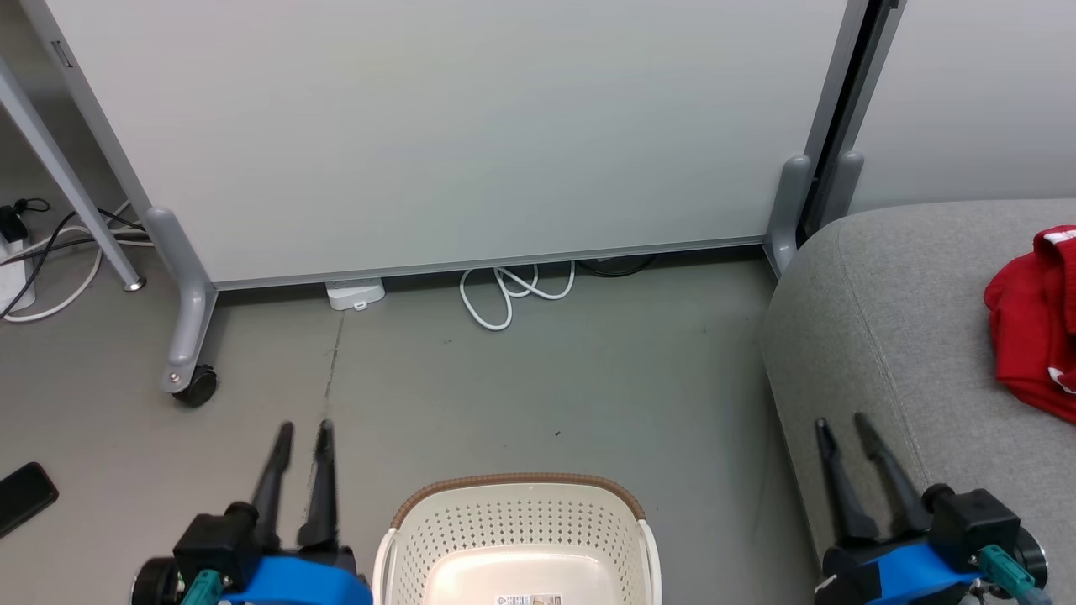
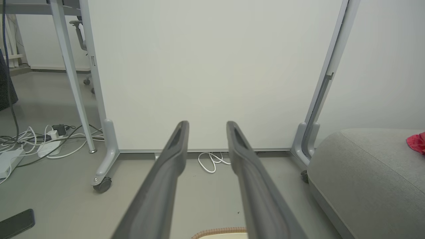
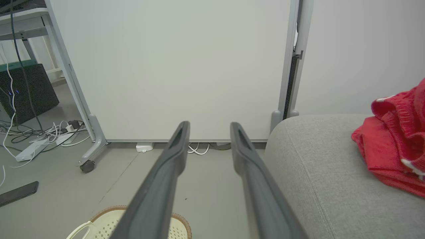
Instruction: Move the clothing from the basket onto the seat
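Observation:
The cream basket [image 1: 521, 525] with a brown rim stands on the floor at the bottom centre of the head view; the part of its inside that shows holds no fabric. Red clothing [image 1: 1036, 319] lies bunched on the grey seat [image 1: 883, 319] at the right edge. My left gripper [image 1: 304, 430] hangs open over the floor left of the basket, nothing between its fingers. My right gripper [image 1: 841, 423] stands open above the seat's front corner, well short of the clothing [image 3: 395, 146]. The basket rim [image 3: 181, 220] peeks in at the bottom of the right wrist view.
A wheeled white partition [image 1: 437, 126] closes off the back, with a caster [image 1: 195, 386] and looped white cable [image 1: 513, 294] at its foot. More cables and a power strip [image 2: 46, 146] lie at far left. A dark flat phone-like slab [image 1: 23, 496] rests on the floor.

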### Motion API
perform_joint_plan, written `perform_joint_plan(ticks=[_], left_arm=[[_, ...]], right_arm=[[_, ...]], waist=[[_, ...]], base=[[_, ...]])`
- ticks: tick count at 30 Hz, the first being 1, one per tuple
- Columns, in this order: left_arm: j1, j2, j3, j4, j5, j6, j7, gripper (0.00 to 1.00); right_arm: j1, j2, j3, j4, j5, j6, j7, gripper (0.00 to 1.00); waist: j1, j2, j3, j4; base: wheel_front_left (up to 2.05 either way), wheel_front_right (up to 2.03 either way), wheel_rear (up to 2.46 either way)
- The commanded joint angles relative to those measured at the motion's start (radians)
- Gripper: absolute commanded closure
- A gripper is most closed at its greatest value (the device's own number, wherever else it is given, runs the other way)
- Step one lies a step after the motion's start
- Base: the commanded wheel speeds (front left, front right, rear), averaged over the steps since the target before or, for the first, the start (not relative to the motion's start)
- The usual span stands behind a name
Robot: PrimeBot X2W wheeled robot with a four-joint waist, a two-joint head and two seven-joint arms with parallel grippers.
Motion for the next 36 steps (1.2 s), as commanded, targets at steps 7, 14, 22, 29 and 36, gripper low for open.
perform_joint_plan(ticks=[7, 14, 22, 29, 36], left_arm=[[0.01, -0.001, 0.015, 0.034, -0.086, -0.001, 0.03, 1.0], [0.001, -0.001, 0.028, 0.027, -0.22, -0.004, 0.063, 1.0], [-0.01, -0.001, 0.042, 0.021, -0.36, -0.007, 0.097, 1.0], [-0.02, 0.0, 0.056, 0.017, -0.489, -0.009, 0.129, 1.0], [-0.029, 0.0, 0.067, 0.014, -0.591, -0.011, 0.156, 1.0]], right_arm=[[-0.001, 0.001, -0.011, 0.036, 0.089, 0.0, 0.028, 1.0], [-0.007, 0.001, -0.018, 0.031, 0.23, 0.0, 0.061, 1.0], [-0.016, 0.001, -0.026, 0.027, 0.376, 0.0, 0.095, 1.0], [-0.025, 0.001, -0.035, 0.024, 0.51, 0.0, 0.128, 1.0], [-0.032, 0.001, -0.043, 0.024, 0.617, 0.0, 0.155, 1.0]], waist=[[0.0, 0.0, 0.001, -0.002], [0.0, 0.0, 0.003, -0.004], [0.0, 0.0, 0.004, -0.007], [0.0, 0.0, 0.006, -0.01], [0.0, 0.0, 0.008, -0.013]], base=[[0.0, 0.0, 0.0], [0.0, 0.0, 0.0], [0.0, 0.0, 0.0], [0.0, 0.0, 0.0], [0.0, 0.0, 0.0]])
